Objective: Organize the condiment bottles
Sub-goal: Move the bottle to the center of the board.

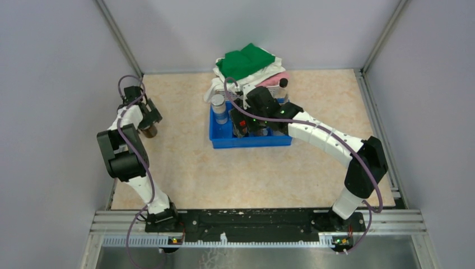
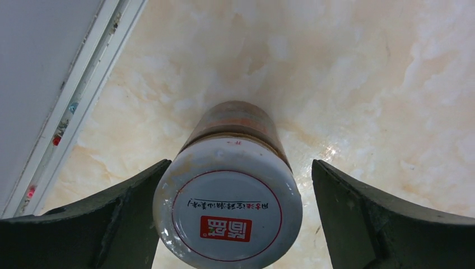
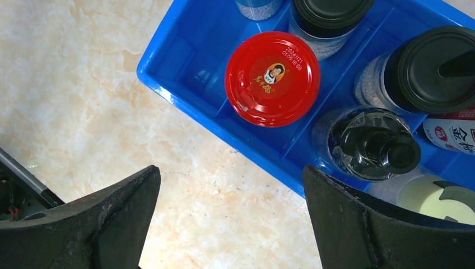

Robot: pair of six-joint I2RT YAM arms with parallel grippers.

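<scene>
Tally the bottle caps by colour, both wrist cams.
red cap: 1
black caps: 3
cream cap: 1
white cap: 1
Total: 6

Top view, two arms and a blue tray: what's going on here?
The left gripper stands open around a white-capped jar on the table by the left wall, not gripping it. The right gripper hovers open over the blue tray, near a red-capped jar standing among black-capped bottles in it.
</scene>
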